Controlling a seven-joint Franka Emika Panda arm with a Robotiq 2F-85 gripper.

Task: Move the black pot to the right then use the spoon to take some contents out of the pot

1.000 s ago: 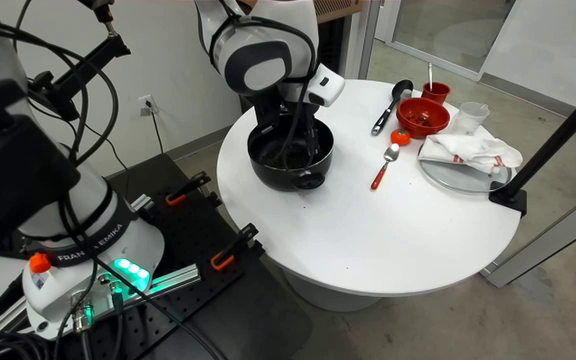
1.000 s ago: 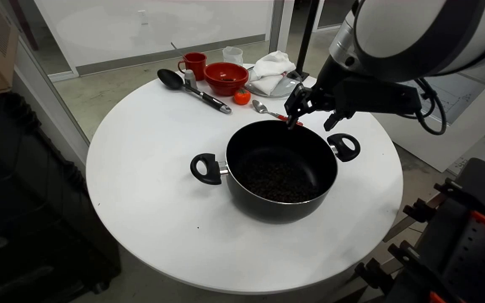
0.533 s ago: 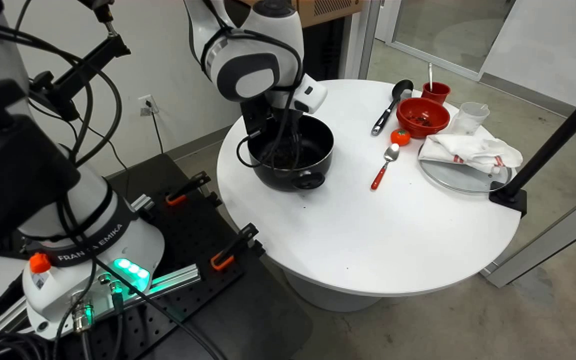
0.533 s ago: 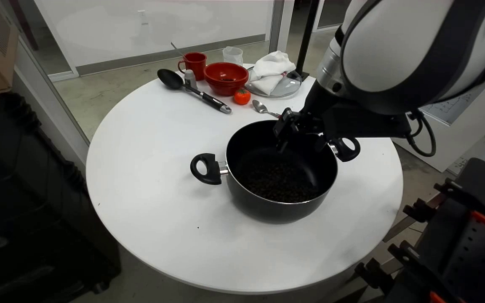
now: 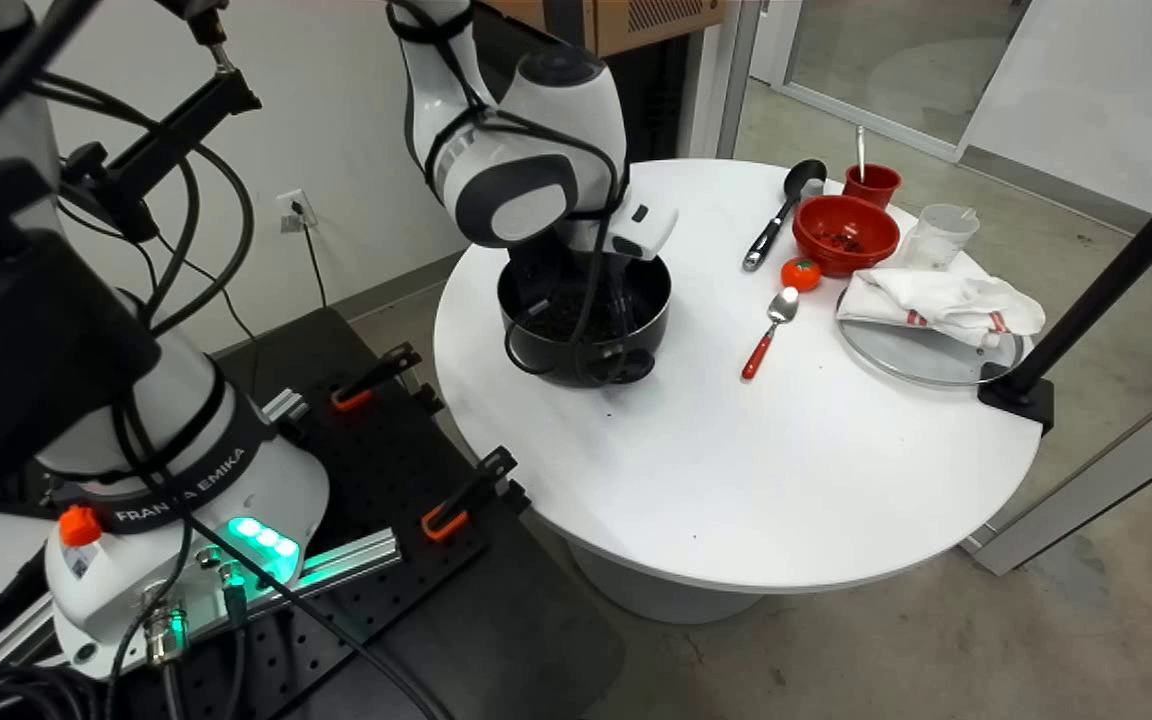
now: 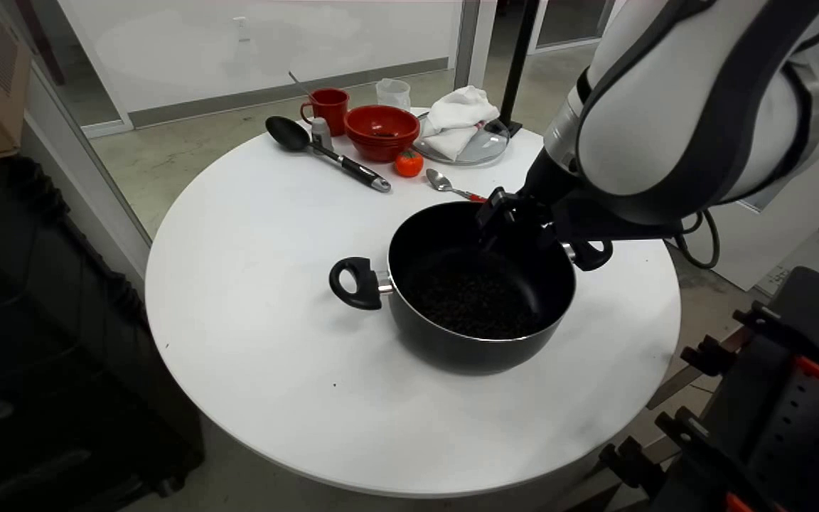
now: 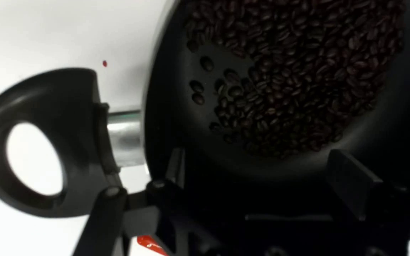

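Well over to the left in an exterior view, the white Franka Emika base [image 5: 186, 490] stands with its green lights [image 5: 264, 537] lit, two black-and-orange clamps [image 5: 469, 490] between it and the round white table [image 5: 766, 470]. On the table's left part the black pot [image 6: 466, 355] sits upright, coffee beans [image 7: 290, 78] spread over much of its floor in the wrist view. The gripper [image 7: 256, 156] hangs in the pot's mouth beside a loop handle [image 7: 77, 142], its two fingers [image 7: 351, 177] wide apart; whether either one touches the pot's wall I cannot tell. Next, apart from the pot, the red-handled spoon [image 5: 759, 354] lies flat, scoop end pointing away from the camera, with a black serving spoon [image 5: 767, 238] farther back. A tomato [image 5: 800, 274] rests just beside stacked red bowls [image 5: 826, 258], and behind those a red mug [image 5: 876, 196] holds a slim leaning utensil [image 5: 861, 155]. Rightmost come a glass lid [image 5: 921, 363] under a rumpled white towel [image 5: 936, 300], a translucent plastic cup [image 5: 941, 235] just behind the towel, and a black pole [image 5: 1116, 282] clamped at the table's edge.
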